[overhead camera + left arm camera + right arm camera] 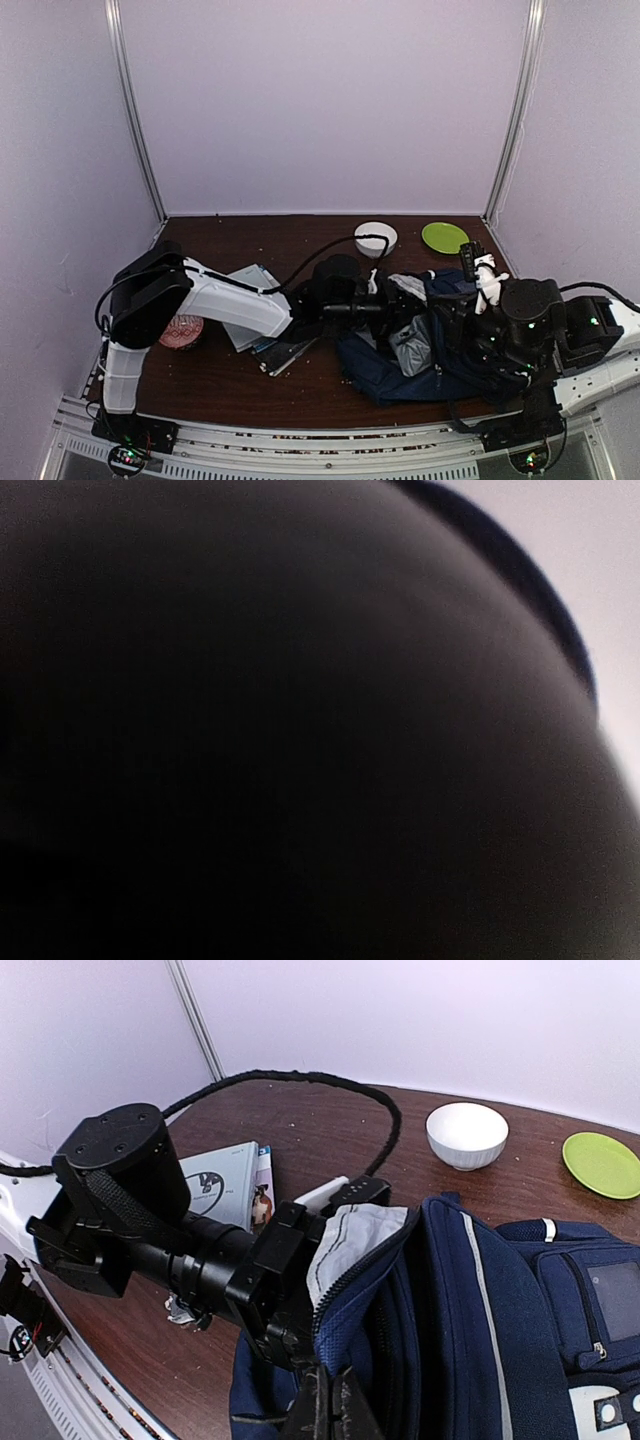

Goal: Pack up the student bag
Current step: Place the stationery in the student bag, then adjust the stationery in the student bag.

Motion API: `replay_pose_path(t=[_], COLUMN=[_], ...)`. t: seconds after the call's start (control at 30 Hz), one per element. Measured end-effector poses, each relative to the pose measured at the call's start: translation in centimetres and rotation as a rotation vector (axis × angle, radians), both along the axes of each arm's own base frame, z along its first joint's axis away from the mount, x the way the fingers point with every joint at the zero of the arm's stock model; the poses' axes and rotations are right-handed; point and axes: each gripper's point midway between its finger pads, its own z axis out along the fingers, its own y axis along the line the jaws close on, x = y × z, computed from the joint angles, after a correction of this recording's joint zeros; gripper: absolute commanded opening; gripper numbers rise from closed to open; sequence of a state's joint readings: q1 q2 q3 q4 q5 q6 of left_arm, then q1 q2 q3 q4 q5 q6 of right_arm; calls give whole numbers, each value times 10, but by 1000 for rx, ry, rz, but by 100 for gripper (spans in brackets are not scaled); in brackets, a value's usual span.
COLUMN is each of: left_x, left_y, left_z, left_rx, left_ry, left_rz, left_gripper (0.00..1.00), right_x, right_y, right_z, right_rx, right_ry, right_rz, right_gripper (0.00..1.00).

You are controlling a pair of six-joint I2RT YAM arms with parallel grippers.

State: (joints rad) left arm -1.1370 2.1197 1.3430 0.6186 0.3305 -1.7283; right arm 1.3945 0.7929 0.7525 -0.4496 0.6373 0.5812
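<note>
The student bag lies slumped on the right half of the table, its mouth turned towards the left arm. The right gripper has its jaws pressed together on the zip edge of that mouth, pulling it up. That looks like a hold meant to prop the opening wide. Through the gap reaches the left arm, wrist-deep, with its gripper swallowed by the bag. Its own camera shows only dark cloth, so I cannot tell whether those jaws are spread or closed. A fold of pale grey fabric sits at the lip, right against the arm. Outside the bag, the booklets lie just beside the left arm, within easy reach. The white bowl and green plate stand well back, probably parked clear of the work.
</note>
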Motion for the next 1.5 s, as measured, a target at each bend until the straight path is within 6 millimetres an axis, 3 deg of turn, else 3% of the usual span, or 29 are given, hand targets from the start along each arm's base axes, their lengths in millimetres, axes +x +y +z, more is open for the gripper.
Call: replay_pose_path(t=[0.13, 0.17, 0.2, 0.33, 0.57, 0.8, 0.83, 0.9, 1.03, 1.13, 1.2, 1.33, 1.5], left_x=[-13, -16, -20, -30, -48, -56, -56, -55, -45, -28, -17, -5, 2], left_y=[-23, -24, -24, -12, 18, 42, 46, 60, 76, 66, 51, 20, -9], left_z=[15, 15, 15, 6, 24, 19, 19, 17, 13, -3, -13, -29, -21], left_rx=[-52, -54, -54, -26, -27, 19, 31, 71, 137, 195, 219, 241, 183], left_ry=[-23, -25, -28, -49, -86, -108, -117, -139, -184, -206, -211, -222, -243], left_rz=[-101, -115, -127, -141, -152, -138, -131, -105, -60, -53, -57, -87, -121], left_gripper=[69, 92, 97, 98, 98, 98, 97, 83, 36, 11, 1, 0, 0], right_x=[-3, -3, -3, -3, -2, -1, -1, -1, -1, -1, -2, -5, -11], right_y=[-14, -15, -16, -14, -14, -16, -16, -16, -16, -15, -13, -6, 1], right_z=[6, 5, 2, -6, -7, -6, -6, -6, -6, -7, -8, -9, -4], right_rx=[44, 41, 35, 5, -4, -4, -3, 0, 7, 6, 0, -10, -22], right_ry=[-7, -6, -4, 3, 1, -4, -4, -3, 1, 4, 7, 19, 37], right_rz=[4, 3, 3, 3, -4, -16, -16, -17, -19, -18, -14, 12, 63], right_gripper=[0, 0, 0, 0, 0, 0, 0, 0, 0, 0, 0, 0, 0])
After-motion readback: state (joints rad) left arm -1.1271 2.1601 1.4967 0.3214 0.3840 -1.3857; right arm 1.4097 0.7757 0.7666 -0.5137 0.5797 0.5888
